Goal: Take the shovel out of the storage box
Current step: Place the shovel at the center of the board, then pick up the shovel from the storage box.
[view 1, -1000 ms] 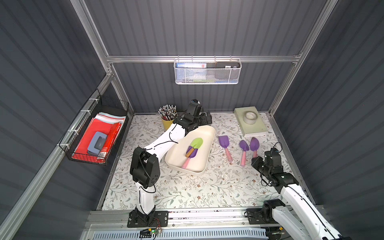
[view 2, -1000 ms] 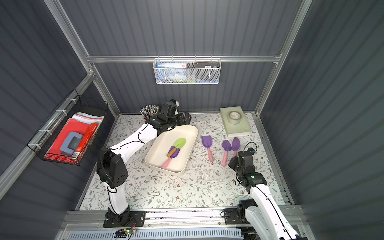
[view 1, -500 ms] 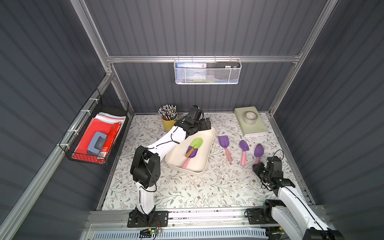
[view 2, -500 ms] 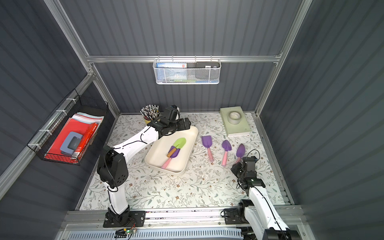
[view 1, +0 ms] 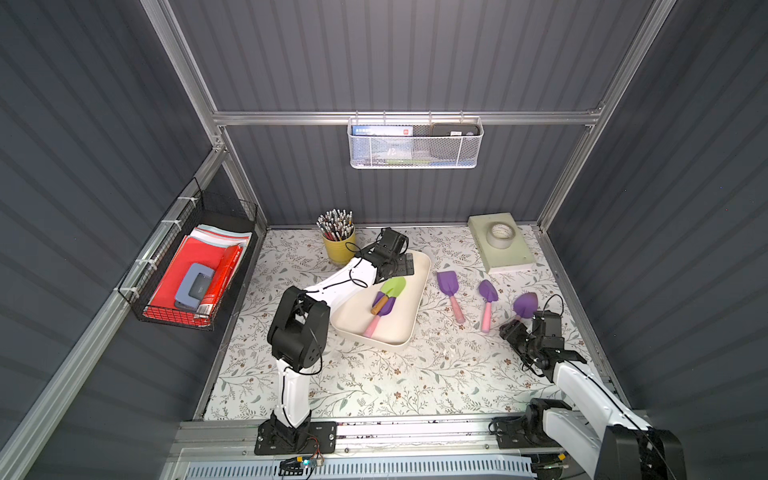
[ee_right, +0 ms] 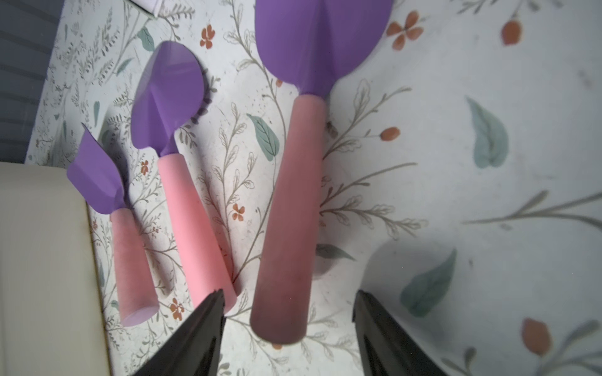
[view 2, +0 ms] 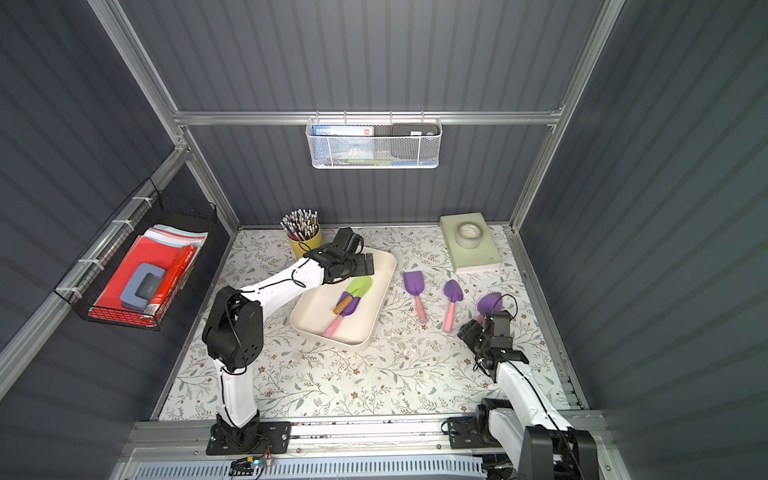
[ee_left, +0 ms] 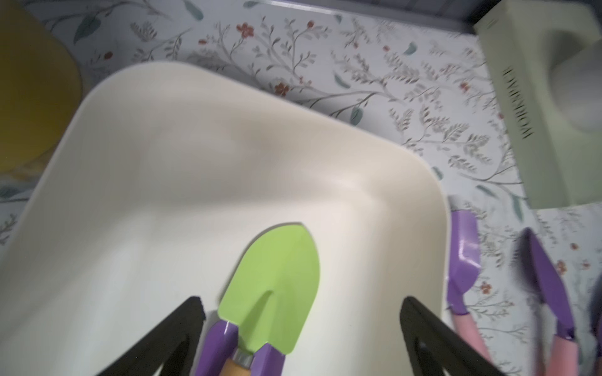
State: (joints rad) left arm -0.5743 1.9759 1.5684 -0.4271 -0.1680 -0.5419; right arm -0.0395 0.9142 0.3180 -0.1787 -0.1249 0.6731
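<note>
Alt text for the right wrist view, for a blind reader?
Open black fingers of the right gripper flank, without touching, the pink handle of the nearest purple shovel. Two more purple shovels lie beside it on the floral mat, near the storage box.

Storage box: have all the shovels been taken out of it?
No, a green-bladed shovel and a pink-handled purple shovel lie crossed inside the storage box in a top view.

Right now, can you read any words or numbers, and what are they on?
Nothing reads for sure.
Pale green box: dark capital letters on its side, too blurred.
Blue packet in the white mesh basket: white print, too small.
Red folder in the black wire basket: white print, too small.
</note>
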